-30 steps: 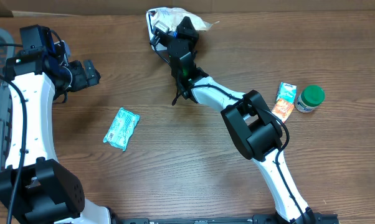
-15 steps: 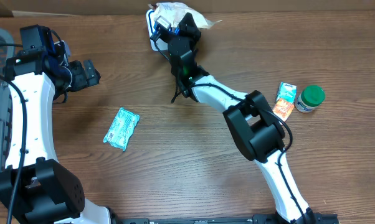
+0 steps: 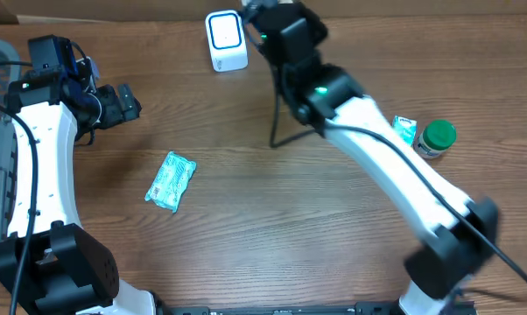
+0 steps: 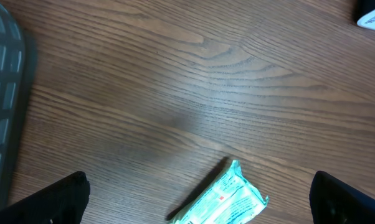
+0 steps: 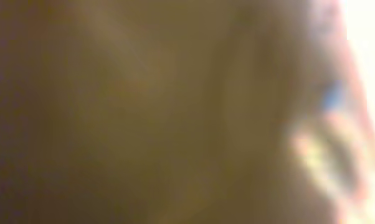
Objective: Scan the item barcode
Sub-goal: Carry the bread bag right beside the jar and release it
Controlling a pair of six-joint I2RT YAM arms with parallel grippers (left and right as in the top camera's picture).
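Left tool (image 3: 123, 103), jaws wide open and empty, is the nearer one to the teal packet (image 3: 171, 181), which lies flat on the counter (image 3: 246, 227) base-side and rightward of it, long axis slanted, while the right tool (image 3: 268, 13), closed on a bag, hangs beside the scanner (image 3: 226, 39).

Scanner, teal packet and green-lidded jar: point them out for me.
scanner (image 3: 226, 35), overhead view, its white top face.
teal packet (image 3: 171, 180), overhead view, middle of the wrapper.
green-lidded jar (image 3: 439, 135), overhead view, the lid.
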